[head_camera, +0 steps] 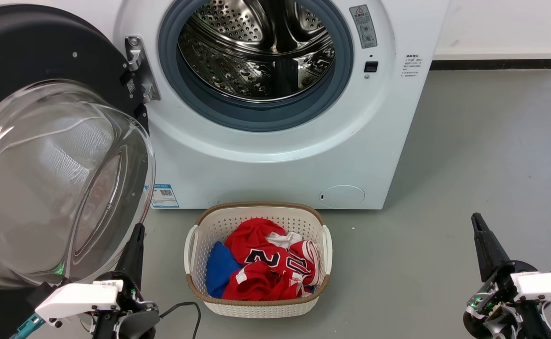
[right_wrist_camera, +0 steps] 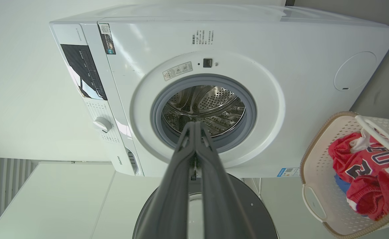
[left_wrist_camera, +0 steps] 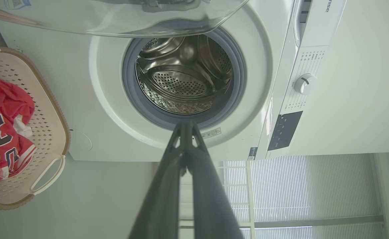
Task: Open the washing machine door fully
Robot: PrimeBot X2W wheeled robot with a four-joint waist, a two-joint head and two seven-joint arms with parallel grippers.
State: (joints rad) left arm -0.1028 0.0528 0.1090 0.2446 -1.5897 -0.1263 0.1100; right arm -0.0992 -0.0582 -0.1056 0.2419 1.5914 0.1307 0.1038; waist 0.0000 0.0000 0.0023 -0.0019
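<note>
With the door (head_camera: 44, 61) swung wide, the opening step looks done; left gripper (head_camera: 137, 231) and right gripper (head_camera: 477, 220), both clenched empty, need only back clear.

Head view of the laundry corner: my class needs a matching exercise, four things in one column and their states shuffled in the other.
1 washing machine door
2 drum
3 basket
4 left claw

A shut, gripping nothing
B swung open at the left
C no laundry visible inside
D holds red and blue clothes

Pairs: 1-B, 2-C, 3-D, 4-A
</note>
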